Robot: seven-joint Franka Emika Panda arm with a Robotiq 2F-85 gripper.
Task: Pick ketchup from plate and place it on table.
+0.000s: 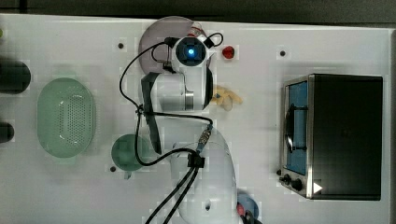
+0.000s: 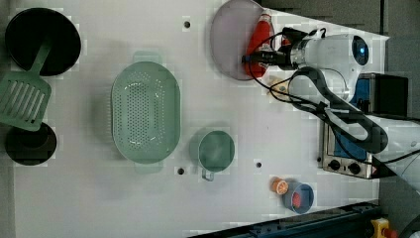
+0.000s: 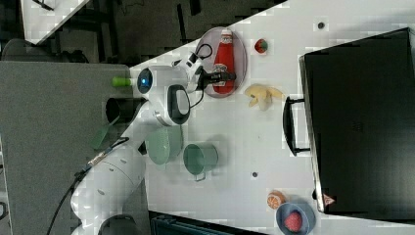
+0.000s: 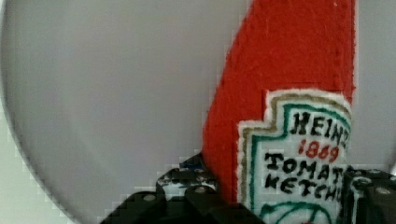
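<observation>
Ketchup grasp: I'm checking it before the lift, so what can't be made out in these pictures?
- Top view: the arm hides the ketchup and much of the plate.
- Wrist view: the ketchup is cut off by the frame edges.
- Left and right views: whether the gripper already pinches the ketchup is too small to tell.

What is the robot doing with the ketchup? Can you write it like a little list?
ketchup: red bottle lying flat on the plate
plate: pale mauve, on the table
table: white
gripper: down at the ketchup, a finger on each side of the bottle's label
lifted yet: no, the bottle lies on the plate
nearby: banana peel on the table beside the plate
</observation>
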